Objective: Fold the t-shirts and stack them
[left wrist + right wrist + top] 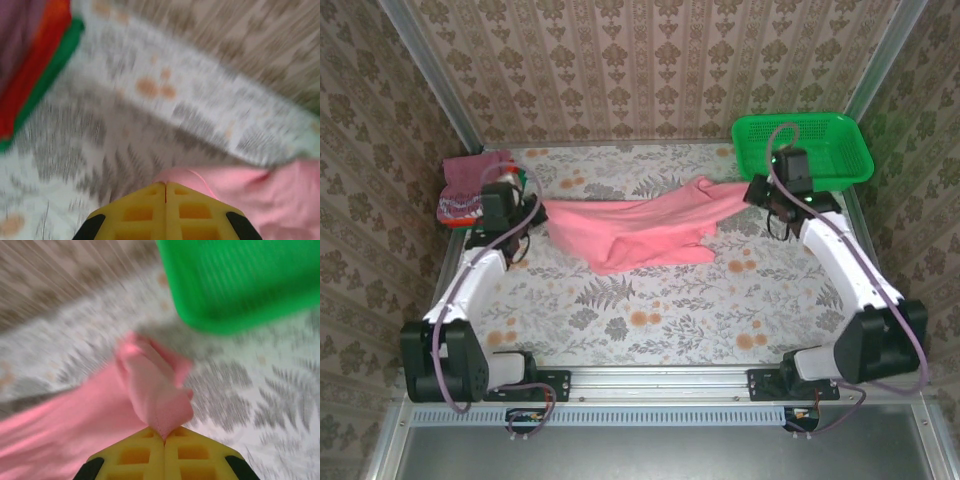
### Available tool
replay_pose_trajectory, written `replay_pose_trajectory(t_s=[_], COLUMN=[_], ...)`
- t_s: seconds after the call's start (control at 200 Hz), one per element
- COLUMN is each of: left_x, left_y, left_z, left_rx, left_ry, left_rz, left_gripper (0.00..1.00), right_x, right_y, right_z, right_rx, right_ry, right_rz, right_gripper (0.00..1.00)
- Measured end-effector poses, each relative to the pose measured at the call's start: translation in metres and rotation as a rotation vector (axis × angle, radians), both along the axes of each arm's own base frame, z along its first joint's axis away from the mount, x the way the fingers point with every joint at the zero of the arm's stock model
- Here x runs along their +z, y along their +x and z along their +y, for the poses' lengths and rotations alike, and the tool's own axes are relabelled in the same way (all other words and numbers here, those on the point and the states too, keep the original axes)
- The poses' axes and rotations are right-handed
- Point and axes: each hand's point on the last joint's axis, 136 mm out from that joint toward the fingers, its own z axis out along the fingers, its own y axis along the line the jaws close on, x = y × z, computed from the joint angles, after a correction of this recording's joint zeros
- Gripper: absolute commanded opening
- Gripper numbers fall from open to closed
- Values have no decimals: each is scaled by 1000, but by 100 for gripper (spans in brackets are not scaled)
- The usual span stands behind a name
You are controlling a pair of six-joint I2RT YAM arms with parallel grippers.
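Note:
The salmon-pink t-shirt (640, 228) is stretched across the middle of the flowered table between both arms, sagging and rumpled. My left gripper (532, 222) is shut on the shirt's left edge (190, 177), its yellow jaws pressed together. At the other end, my right gripper (757, 192) is shut on a bunched corner of the pink cloth (155, 390). A stack of folded shirts (470, 188) in maroon, red-orange and green lies at the far left; the stack's red and green edges (40, 75) show in the left wrist view.
A green plastic mesh basket (815, 140) stands at the far right corner, close behind my right gripper, and its rim (235, 290) looms in the right wrist view. Patterned walls enclose the table (650, 320) on three sides.

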Motion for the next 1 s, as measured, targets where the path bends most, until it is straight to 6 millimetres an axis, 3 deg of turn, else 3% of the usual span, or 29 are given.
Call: replay_pose_trajectory(t_s=[0.115, 0.22, 0.34, 0.485, 0.63, 0.78, 0.88, 1.0], left_x=[87, 155, 215, 272, 314, 329, 330, 318], left_y=[2, -14, -40, -70, -89, -85, -68, -31], left_z=[14, 29, 42, 44, 43, 43, 43, 43], left_rx=[29, 71, 119, 136, 138, 135, 134, 124], left_ry=[24, 50, 85, 112, 121, 123, 123, 123], left_rz=[-191, -334, -462, -585, -671, -689, -672, -618], left_gripper=[0, 0, 0, 0, 0, 0, 0, 0], right_x=[96, 167, 227, 278, 309, 319, 317, 301], right_y=[-8, -29, -58, -86, -103, -100, -80, -33], right_z=[0, 0, -1, 1, 1, 1, 2, 6], right_rx=[25, 48, 68, 97, 112, 116, 117, 120], right_ry=[-6, -11, -16, -12, -18, -44, -68, -85], right_rz=[-224, -391, -538, -661, -738, -752, -730, -664], right_gripper=[0, 0, 0, 0, 0, 0, 0, 0])
